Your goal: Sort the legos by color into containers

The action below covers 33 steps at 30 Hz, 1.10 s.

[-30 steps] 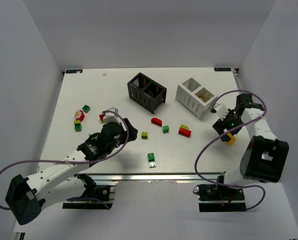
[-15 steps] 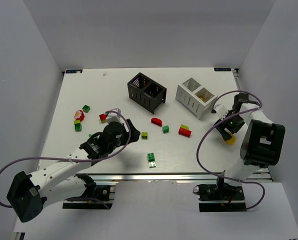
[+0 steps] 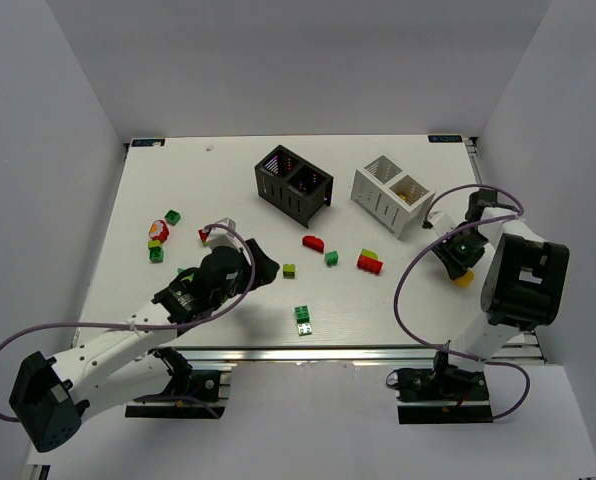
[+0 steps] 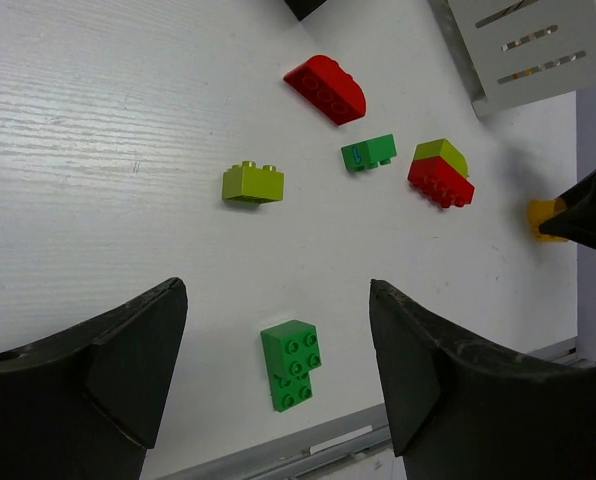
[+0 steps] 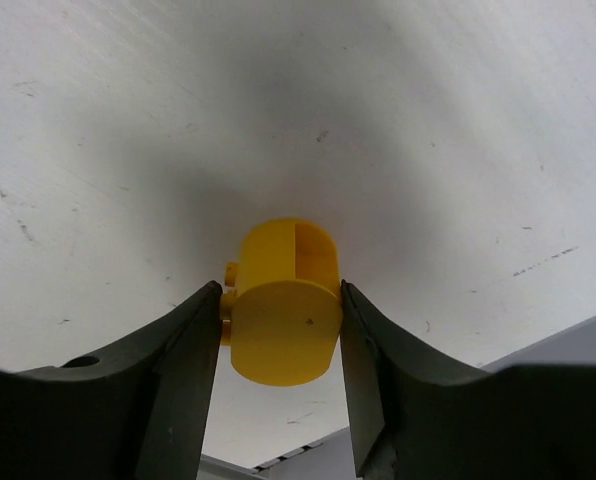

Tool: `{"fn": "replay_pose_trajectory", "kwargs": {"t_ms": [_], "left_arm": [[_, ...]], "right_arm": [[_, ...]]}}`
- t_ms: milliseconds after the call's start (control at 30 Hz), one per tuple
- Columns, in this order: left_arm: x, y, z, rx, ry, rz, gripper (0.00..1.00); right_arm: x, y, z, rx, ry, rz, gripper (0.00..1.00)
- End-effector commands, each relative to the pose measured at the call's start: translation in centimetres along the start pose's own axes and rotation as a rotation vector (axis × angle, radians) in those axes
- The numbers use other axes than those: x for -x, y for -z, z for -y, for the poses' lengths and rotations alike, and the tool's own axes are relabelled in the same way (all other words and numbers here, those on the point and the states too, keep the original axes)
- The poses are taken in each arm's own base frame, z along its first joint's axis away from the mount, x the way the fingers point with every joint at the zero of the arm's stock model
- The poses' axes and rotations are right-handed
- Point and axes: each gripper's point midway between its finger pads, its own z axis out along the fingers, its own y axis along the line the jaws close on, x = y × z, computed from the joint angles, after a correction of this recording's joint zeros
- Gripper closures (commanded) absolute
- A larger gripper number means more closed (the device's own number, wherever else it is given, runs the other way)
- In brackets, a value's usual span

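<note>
R hand is closed on yellow brick: both fingers touch its sides, and brick sits on desk. Only R wrist view shows that contact. Top view gives just a yellow bit poking out on near side of R hand, by desk's right edge, near-right of white bin. L wrist view catches same brick at its right edge w/ a dark fingertip over it.

L hand is open, nothing betw. its fingers, over desk at left-centre. Ahead of it in L wrist view: lime brick, red arch, small green brick, red/lime stack, all apart. Green pair lies closest to desk's near edge. Studs & shapes read clearly here; in top view they're just colour blobs.

Top view alone shows black bin left of white bin at far centre, the two apart. It also shows a left cluster: red/yellow piece, green brick, green/yellow stack, and red brick just by L arm. Bin contents: can't tell.
</note>
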Motion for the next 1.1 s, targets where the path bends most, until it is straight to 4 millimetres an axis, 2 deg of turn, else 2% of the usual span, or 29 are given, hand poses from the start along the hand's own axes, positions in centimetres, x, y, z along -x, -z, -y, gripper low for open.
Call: {"fn": "replay_pose_trajectory", "kwargs": {"t_ms": [0,67,100,167,200,267,333,500,667,767,900,1067], "left_arm": [[-0.1,0.6,0.1,-0.018,0.041,-0.003,0.17],[-0.1,0.7,0.1,-0.02,0.064,-0.003,0.17],[-0.1,0.9,0.1,-0.027,0.074,0.0,0.17],[-0.5,0.9,0.0,-0.035,0.103,-0.007,0.17],[-0.6,0.9,0.0,-0.042,0.114,-0.006,0.17],[-0.8,1.1,0.1,-0.059,0.136,-0.005,0.17],[-0.7,1.2,0.2,-0.072,0.147,0.0,0.17],[-1.0,1.2,0.4,-0.076,0.154,-0.018,0.17],[-1.3,1.2,0.4,-0.082,0.173,-0.026,0.17],[-1.1,1.3,0.5,-0.085,0.177,-0.022,0.17],[-1.1,1.4,0.4,-0.079,0.181,-0.024,0.17],[-1.4,1.4,0.2,-0.076,0.188,-0.028,0.17]], "right_arm": [[1.3,1.2,-0.8,0.032,0.033,0.091,0.78],[2.5,3.1,-1.1,0.028,0.046,0.154,0.83],[3.5,4.0,-2.5,0.089,0.055,0.211,0.87],[5.5,6.9,-2.9,0.1,0.082,0.306,0.9],[6.5,8.1,-4.6,0.171,0.075,0.368,0.94],[8.3,10.8,-4.9,0.173,0.098,0.461,0.96],[10.1,12.7,-5.8,0.208,0.084,0.56,0.99],[14.9,18.1,-5.5,0.222,0.054,0.798,1.0],[19.4,22.2,-3.0,0.185,-0.026,0.995,1.0],[21.8,23.6,-2.0,0.164,-0.034,1.081,1.0],[23.9,23.8,-1.3,0.154,-0.03,1.132,1.0],[25.4,22.3,0.4,0.131,-0.07,1.134,1.0]]}}
